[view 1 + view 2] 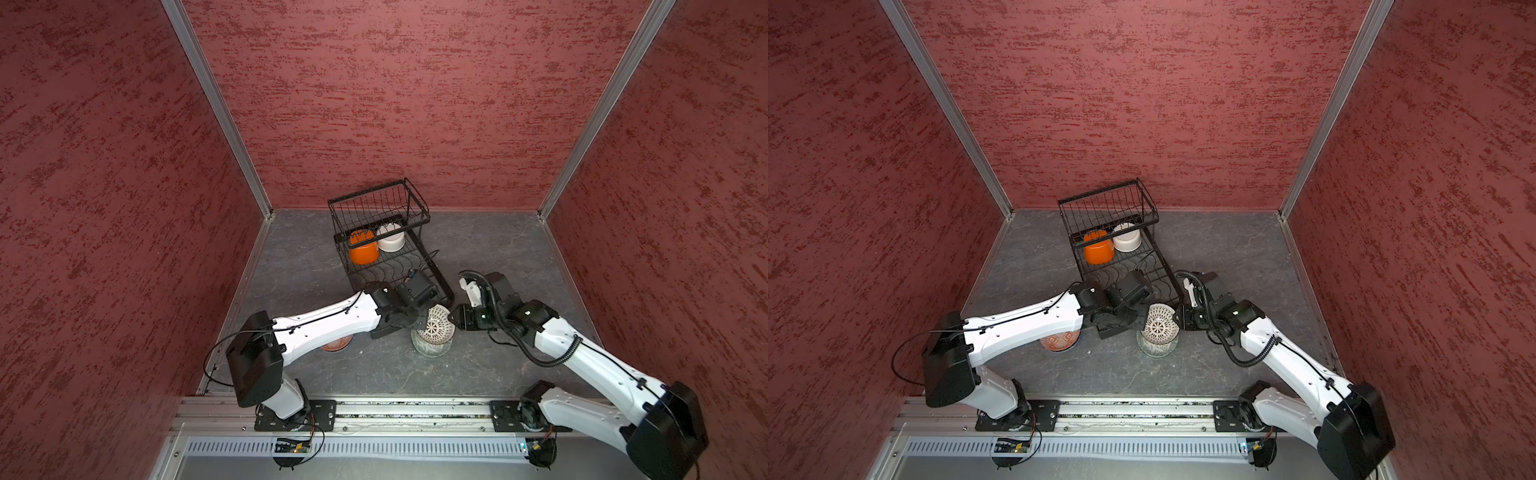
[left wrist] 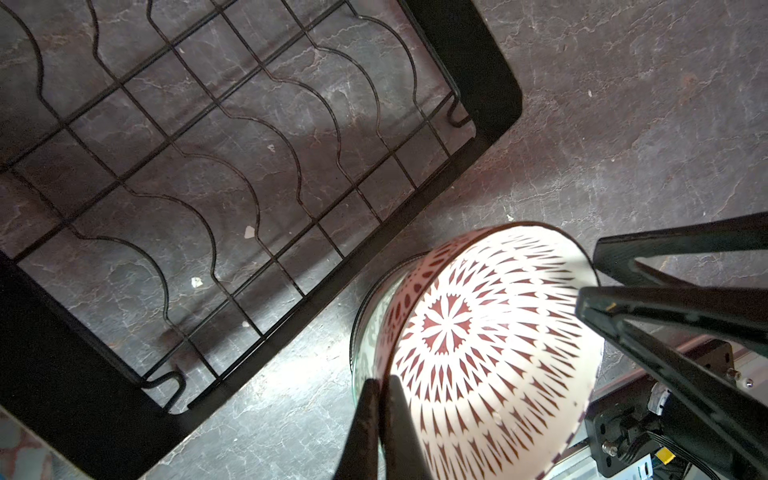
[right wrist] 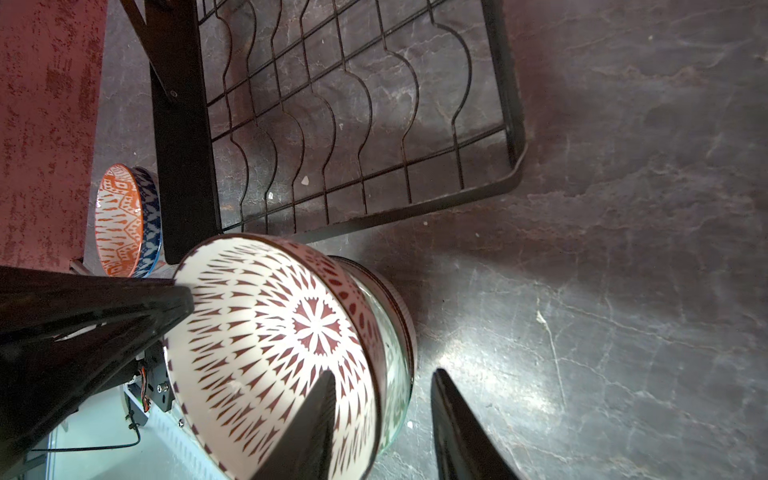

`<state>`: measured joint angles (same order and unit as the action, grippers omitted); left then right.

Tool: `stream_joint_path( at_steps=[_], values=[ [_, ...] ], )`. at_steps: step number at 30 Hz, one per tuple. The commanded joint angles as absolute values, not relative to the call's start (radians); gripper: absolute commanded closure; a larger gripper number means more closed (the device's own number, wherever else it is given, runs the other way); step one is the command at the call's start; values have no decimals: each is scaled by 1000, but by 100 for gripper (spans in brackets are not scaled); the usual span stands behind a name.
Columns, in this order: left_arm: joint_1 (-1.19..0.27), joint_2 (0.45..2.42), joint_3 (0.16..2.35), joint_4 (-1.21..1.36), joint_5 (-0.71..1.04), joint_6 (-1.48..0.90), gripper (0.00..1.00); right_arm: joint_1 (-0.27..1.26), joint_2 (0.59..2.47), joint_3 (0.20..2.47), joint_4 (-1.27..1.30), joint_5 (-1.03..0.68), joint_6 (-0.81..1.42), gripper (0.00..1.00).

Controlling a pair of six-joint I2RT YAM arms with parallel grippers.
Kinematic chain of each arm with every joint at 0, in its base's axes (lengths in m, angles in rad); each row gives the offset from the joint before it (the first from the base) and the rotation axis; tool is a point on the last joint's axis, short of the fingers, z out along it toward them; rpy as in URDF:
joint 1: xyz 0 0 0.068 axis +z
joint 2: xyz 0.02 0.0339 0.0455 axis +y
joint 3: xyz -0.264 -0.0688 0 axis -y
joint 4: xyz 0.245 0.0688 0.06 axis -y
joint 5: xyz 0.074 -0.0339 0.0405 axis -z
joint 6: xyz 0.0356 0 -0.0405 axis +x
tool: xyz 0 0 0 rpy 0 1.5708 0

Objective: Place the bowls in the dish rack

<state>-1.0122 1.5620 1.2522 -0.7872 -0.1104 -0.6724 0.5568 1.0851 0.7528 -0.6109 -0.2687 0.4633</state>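
A: Why's the left gripper [image 2: 381,380] clamping the patterned bowl [image 2: 478,332] by its rim, tilted over the green bowl [image 1: 430,352]?

B: Handover, I'd guess: the right gripper [image 3: 384,372] straddles the opposite rim, not yet closed. Beyond, the dish rack [image 1: 417,208] holds the orange bowl [image 1: 363,252] and white bowl [image 1: 391,243].

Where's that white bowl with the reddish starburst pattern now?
In both top views the patterned bowl hangs tilted near the middle, just before the near end of the dish rack, over a pale green bowl, its rim pinched by the left gripper.
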Motion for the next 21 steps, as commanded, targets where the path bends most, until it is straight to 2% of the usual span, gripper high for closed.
stream_joint_path(
  at_steps=[1, 14, 21],
  values=[
    [-1009, 1517, 1244, -730, -111, -665, 100, 568, 1096, 765, -614, -287, 465, 63],
    [-1009, 1511, 1232, -718, -107, -666, 100, 607, 1150, 794, -610, -275, 476, 76],
    [-1015, 1518, 1241, -723, -114, -665, 100, 618, 1163, 815, -628, -247, 476, 91]
  ],
)
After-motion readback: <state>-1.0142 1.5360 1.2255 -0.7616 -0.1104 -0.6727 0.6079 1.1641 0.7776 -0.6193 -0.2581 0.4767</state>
